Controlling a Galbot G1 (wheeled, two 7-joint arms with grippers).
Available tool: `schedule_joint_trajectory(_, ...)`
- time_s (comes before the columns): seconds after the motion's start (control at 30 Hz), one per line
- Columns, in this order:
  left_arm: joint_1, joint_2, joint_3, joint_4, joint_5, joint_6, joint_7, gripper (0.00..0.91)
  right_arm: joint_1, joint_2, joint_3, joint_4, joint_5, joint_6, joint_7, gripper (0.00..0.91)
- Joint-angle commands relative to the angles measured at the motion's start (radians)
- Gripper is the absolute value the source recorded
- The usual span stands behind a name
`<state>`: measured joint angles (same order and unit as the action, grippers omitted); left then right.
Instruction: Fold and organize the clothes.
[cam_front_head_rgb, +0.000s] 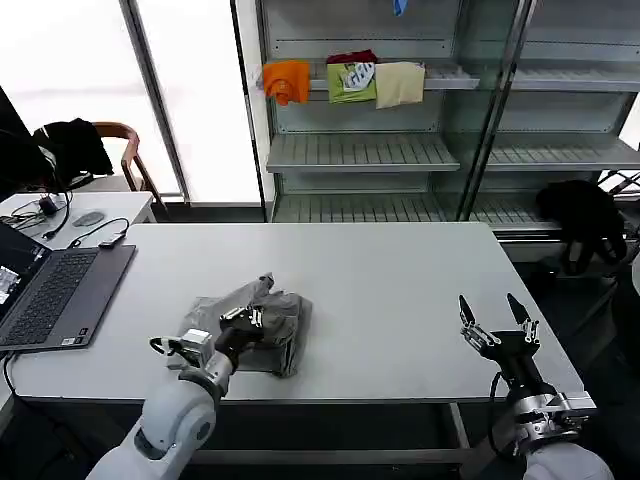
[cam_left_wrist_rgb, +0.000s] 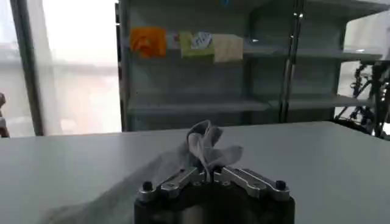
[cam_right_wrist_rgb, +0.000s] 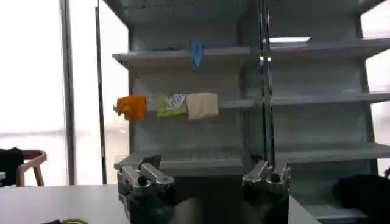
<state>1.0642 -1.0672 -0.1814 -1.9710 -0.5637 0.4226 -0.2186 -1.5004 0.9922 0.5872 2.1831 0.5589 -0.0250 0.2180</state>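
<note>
- While you plan the next move, start from the table (cam_front_head_rgb: 400, 290): the shirt (cam_front_head_rgb: 275, 325) lies on its left half near the front edge, a crumpled light grey heap rather than a flat sheet, running roughly left to right with one peak of cloth raised at its far side.
- You have the left gripper (cam_front_head_rgb: 243, 322) right on that heap; in the left wrist view its fingers are clamped together on a bunched fold of the shirt (cam_left_wrist_rgb: 207, 146), which stands up just beyond them.
- You should count the left arm as the nearer one by far; the shirt lies well apart from the right gripper (cam_front_head_rgb: 497, 325), off to that gripper's left across bare table.
- Your right gripper hovers at the front right of the table, fingers spread wide, holding nothing.
- No print or collar stripe can be made out in the folds.
</note>
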Motion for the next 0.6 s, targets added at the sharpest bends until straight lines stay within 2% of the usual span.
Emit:
schedule_joint_trajectory(0.03,-0.027,-0.033,0.099,0.057,0.077,0.004,0.003,0.071,0.002,0.001,-0.003,0.0,-0.001,0.001,-0.001,0.907)
schedule_joint_trajectory(0.07,-0.03,-0.033,0.101,0.063,0.098,0.007,0.001,0.665,0.003,0.002,-0.005,0.0,-0.003,0.001,-0.001,0.907)
schedule_joint_trajectory(0.1,-0.034,-0.032,0.105,0.07,0.118,0.009,0.003,0.907,0.005,0.004,-0.006,0.0,-0.004,0.001,-0.001,0.907)
schedule_joint_trajectory(0.3,-0.069,-0.023,0.111,0.101,0.146,0.005,0.027,0.907,0.008,0.01,-0.014,-0.001,-0.014,0.001,-0.002,0.907)
schedule_joint_trajectory(0.6,-0.038,0.015,0.185,-0.049,0.197,0.0,0.1,0.907,0.016,0.017,-0.024,-0.004,-0.026,-0.001,-0.002,0.907)
